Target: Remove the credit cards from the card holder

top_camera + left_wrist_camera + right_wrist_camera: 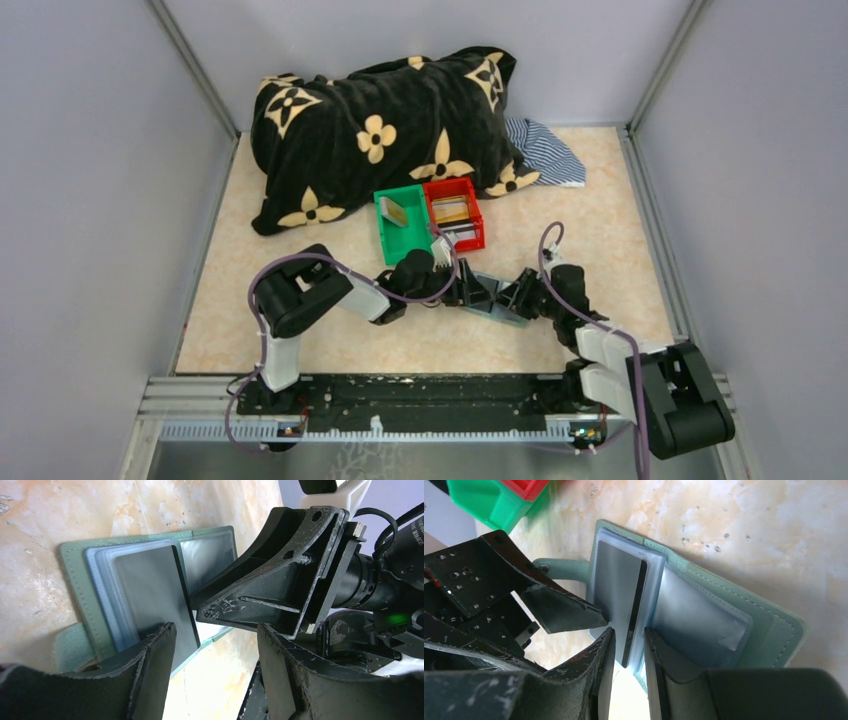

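A dark credit card (616, 590) sticks partway out of the card holder (774, 630), which lies open on the bench (774, 525) between our arms, near the green bin (410, 240). The card looks light, stiff and slippery, so we would pinch its bare end. Our right claw (630, 635) has its fingers (599, 680) close on both sides of that end; we cannot tell if it squeezes. Our left claw (216, 630) is wide open beside the card.
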You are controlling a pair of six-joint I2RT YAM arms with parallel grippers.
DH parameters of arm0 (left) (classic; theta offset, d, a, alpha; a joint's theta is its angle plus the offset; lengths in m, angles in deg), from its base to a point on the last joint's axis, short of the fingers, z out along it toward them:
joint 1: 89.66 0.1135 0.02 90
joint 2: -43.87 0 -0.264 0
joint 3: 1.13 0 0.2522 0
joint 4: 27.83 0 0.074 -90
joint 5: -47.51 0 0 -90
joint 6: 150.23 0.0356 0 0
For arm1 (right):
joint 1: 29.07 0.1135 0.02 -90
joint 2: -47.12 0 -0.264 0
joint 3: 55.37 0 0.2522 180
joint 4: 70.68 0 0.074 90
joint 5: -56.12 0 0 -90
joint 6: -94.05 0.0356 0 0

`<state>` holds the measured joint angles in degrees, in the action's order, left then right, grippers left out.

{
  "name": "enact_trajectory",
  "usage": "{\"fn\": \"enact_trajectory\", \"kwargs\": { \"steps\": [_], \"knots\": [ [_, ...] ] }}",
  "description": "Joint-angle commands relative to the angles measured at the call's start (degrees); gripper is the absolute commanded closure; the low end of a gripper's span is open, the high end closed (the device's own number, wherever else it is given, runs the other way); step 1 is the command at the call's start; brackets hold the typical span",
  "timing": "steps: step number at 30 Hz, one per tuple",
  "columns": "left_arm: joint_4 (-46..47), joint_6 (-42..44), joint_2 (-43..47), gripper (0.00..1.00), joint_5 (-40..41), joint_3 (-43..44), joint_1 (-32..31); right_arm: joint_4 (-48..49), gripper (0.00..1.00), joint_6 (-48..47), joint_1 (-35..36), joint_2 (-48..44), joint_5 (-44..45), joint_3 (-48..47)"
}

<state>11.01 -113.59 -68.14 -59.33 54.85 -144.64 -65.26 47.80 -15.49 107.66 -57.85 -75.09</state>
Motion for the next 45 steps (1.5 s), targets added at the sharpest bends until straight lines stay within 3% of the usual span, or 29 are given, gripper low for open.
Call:
{"fn": "enact_trajectory", "kwargs": {
  "steps": [1,7,16,23,33,42,45],
  "knots": [
    [-0.16,-0.31,-1.44,0.33,-0.73,-0.69,-0.04,10.27,0.71,1.19,-0.35,3.21,-4.13,1.75],
    [-0.08,0.51,-0.22,0.33,0.21,-1.44,-0.04,14.72,0.72,2.77,-0.32,4.64,-5.19,2.71],
    [-4.46,11.0,5.13,0.32,10.94,-2.72,1.69,14.3,0.72,1.89,-0.31,5.33,-4.64,3.32],
    [0.67,8.47,-0.53,0.32,7.51,-1.79,0.66,13.37,0.73,1.6,-0.37,4.63,-4.53,3.4],
    [1.16,7.29,-1.59,0.32,7.1,-2.34,-0.12,13.54,0.74,1.67,-0.33,4.38,-4.43,3.58],
    [0.86,7.06,-2.39,0.32,6.57,-2.54,-0.48,12.45,1.0,1.9,-0.32,2.96,-3.6,3.5],
    [0.9,6.77,-2.86,0.32,6.4,-2.49,-0.48,11.26,1.0,1.59,-0.37,2.28,-3.29,3.41]
  ]
}}
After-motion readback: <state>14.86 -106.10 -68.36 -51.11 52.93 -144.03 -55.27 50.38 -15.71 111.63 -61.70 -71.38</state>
